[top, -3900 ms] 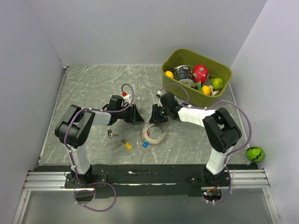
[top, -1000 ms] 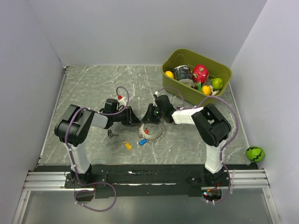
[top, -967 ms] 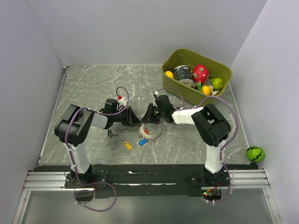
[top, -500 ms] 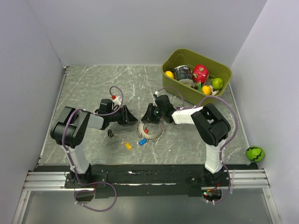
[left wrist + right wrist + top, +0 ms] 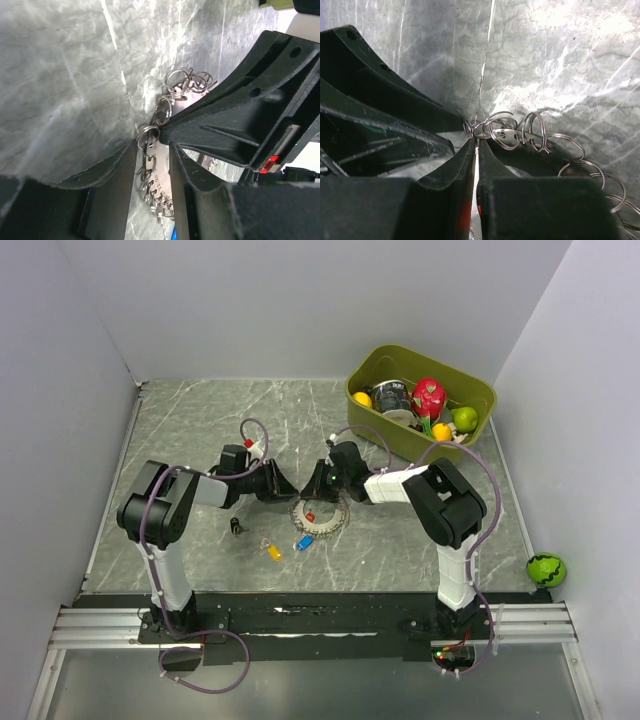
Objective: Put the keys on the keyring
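Both grippers sat at keyring far edge: right gripper pinched loop, fingers nearly shut, likely steadying ring; left gripper fingers narrow, straddling loops

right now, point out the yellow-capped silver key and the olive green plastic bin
yellow-capped silver key (image 5: 272, 551): top external view, on its cap
olive green plastic bin (image 5: 460, 373): top external view, far wall

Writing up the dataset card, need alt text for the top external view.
The left hand and right hand meet at the keyring, centre frame. A black-capped key and a yellow-capped key lie loose left of it; a green bin stands back right.
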`<state>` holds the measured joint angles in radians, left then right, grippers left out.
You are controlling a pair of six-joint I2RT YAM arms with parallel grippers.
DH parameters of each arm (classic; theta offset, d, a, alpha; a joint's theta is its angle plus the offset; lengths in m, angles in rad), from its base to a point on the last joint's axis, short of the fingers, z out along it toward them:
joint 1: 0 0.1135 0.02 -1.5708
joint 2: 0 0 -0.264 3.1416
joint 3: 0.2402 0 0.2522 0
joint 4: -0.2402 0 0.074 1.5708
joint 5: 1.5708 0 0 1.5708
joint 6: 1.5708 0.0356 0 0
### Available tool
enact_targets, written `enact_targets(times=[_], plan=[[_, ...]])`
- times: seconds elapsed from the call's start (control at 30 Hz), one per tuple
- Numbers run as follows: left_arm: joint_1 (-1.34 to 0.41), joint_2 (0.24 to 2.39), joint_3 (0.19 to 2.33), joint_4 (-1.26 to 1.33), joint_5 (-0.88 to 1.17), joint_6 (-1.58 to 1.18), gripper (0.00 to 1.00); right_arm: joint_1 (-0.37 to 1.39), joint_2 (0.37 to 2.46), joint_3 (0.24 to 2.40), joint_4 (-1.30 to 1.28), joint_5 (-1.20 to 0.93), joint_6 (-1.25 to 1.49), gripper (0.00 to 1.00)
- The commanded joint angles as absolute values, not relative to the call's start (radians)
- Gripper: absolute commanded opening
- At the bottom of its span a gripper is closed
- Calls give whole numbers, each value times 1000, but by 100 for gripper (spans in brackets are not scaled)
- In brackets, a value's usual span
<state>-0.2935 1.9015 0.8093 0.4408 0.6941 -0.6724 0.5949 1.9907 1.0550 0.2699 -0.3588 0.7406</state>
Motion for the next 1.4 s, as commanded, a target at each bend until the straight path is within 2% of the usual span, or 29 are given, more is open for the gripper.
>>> enact_targets(times=[0.0,0.07,0.43,0.67,0.87,1.07,1.2,1.3,1.37], plan=[[-316,1931,827,419,669,-650,40,588,2028,1069,264,-324,733,10],[-319,1942,827,434,670,-653,40,586,2023,1069,258,-328,733,7],[-328,1934,824,526,732,-667,33,586,2020,1058,284,-354,736,3],[-333,1901,775,647,804,-693,14,583,2011,1019,382,-408,747,2],[-333,1891,762,670,816,-689,1,577,2014,994,460,-462,753,11],[-333,1875,739,693,810,-689,1,569,2010,983,482,-474,756,25],[-330,1844,726,672,766,-675,3,571,2008,983,462,-466,755,28],[-324,1818,730,623,727,-654,16,568,2002,979,462,-457,755,30],[-319,1813,749,594,716,-631,28,568,1994,976,466,-453,752,32]])
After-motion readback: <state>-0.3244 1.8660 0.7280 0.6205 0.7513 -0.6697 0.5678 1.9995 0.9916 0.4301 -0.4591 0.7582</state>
